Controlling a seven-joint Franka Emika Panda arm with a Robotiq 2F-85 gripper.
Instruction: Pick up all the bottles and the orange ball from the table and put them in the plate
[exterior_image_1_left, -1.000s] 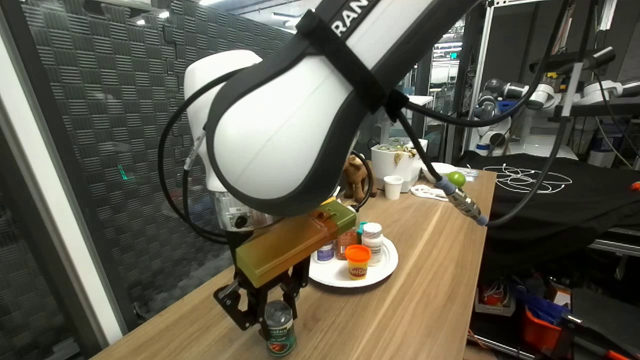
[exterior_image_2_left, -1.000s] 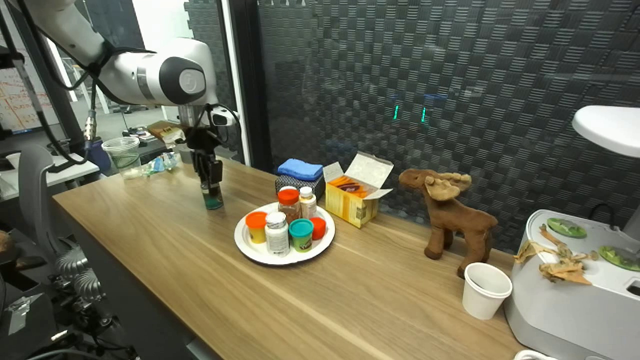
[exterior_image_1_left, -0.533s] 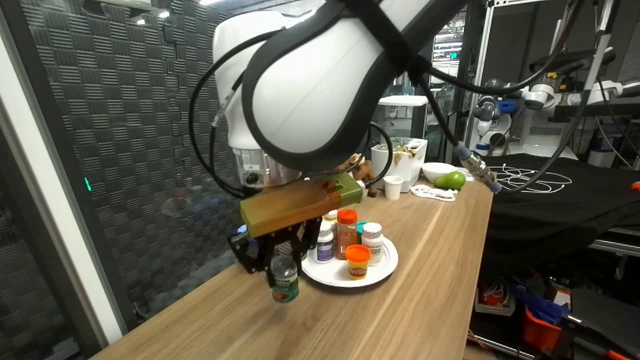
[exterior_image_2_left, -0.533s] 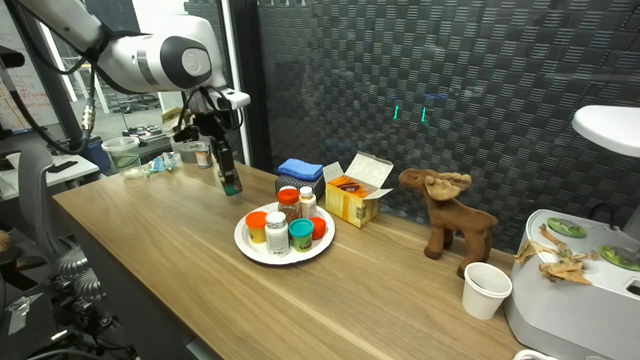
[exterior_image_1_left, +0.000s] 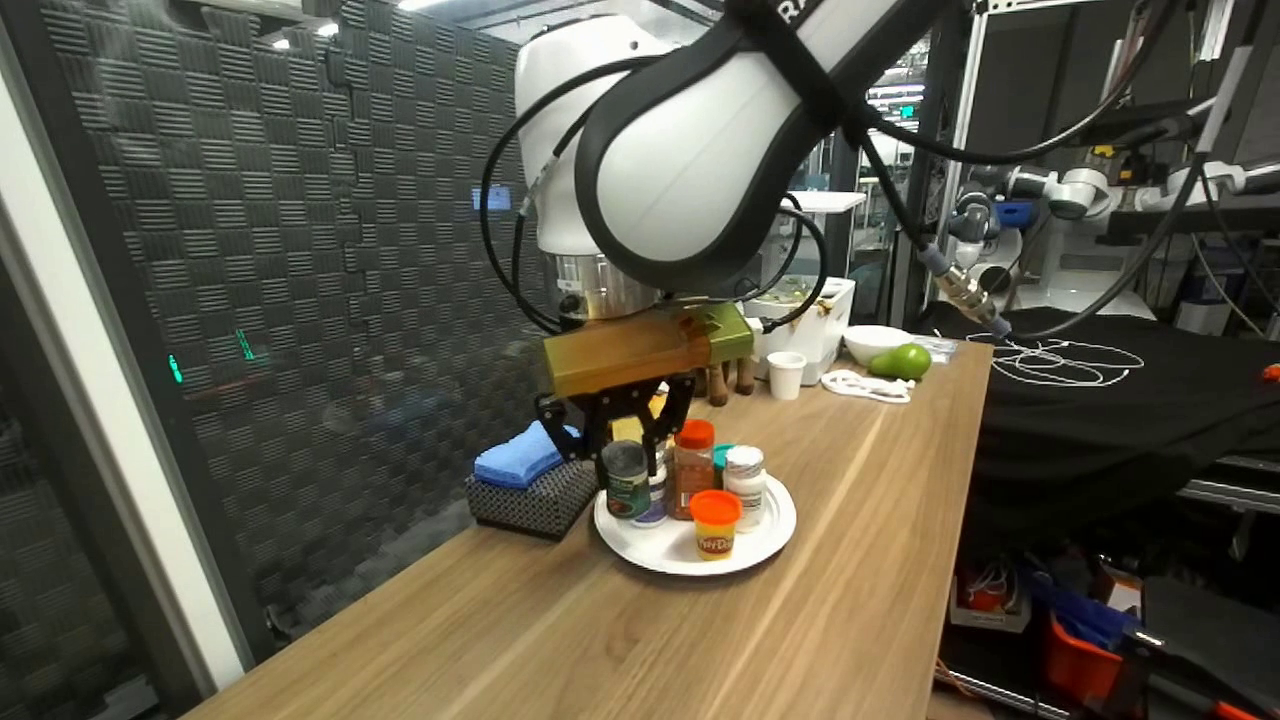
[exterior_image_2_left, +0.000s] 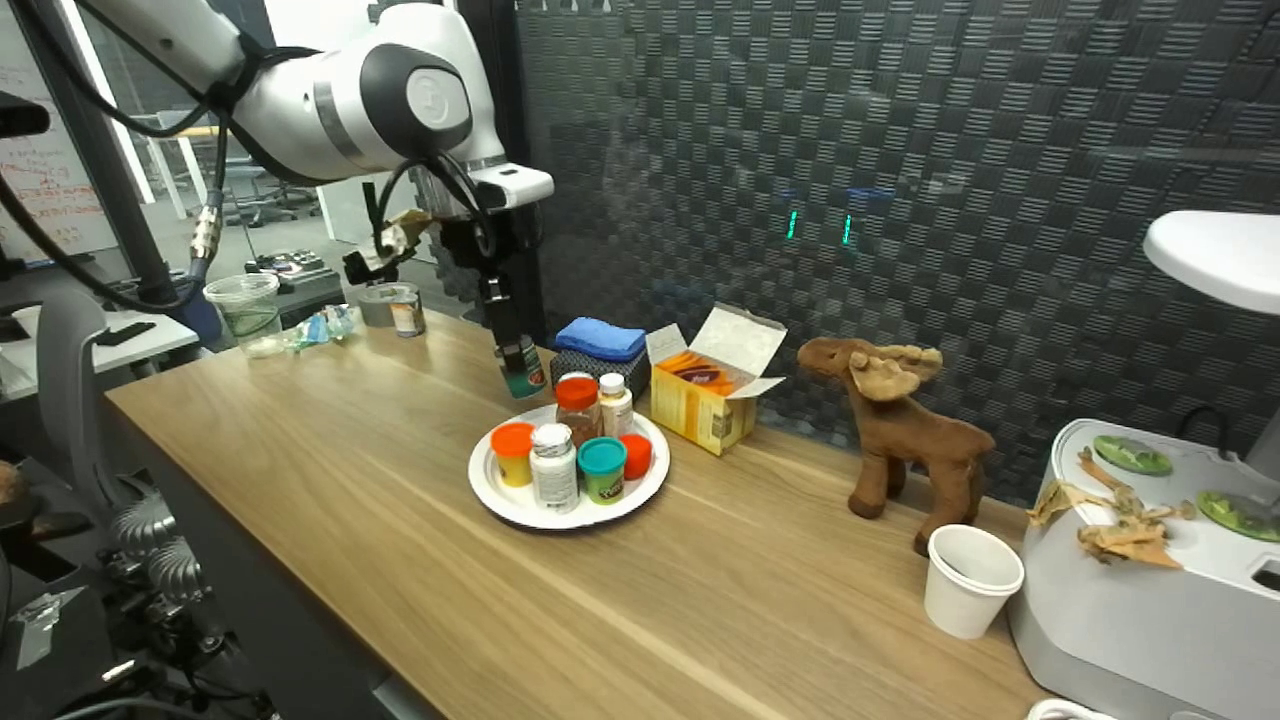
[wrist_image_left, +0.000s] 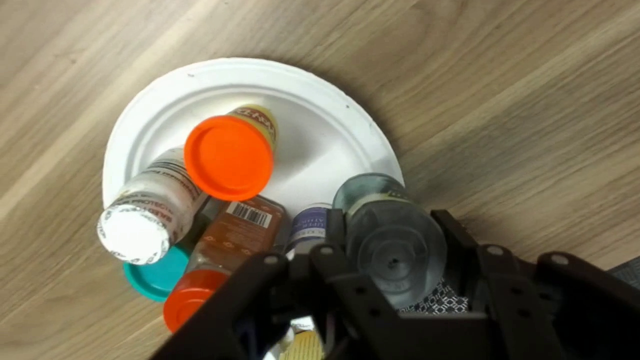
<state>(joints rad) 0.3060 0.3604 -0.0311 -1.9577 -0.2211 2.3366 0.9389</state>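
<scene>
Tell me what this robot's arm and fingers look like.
The arm has smooth, rounded white shells with dark edging and a black strap. Black cables loop beside it, one with a silvery connector. Above the black, angular fingers, with their round bolt heads, sits a brownish-orange block with an olive-green end.

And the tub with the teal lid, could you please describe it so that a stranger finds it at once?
On the long wooden table, look for the round white plate. In an exterior view, the green tub stands toward the plate's near edge, just right of the foremost white bottle. Its teal lid sets it apart from the orange-lidded tub on the bottle's other side.
</scene>
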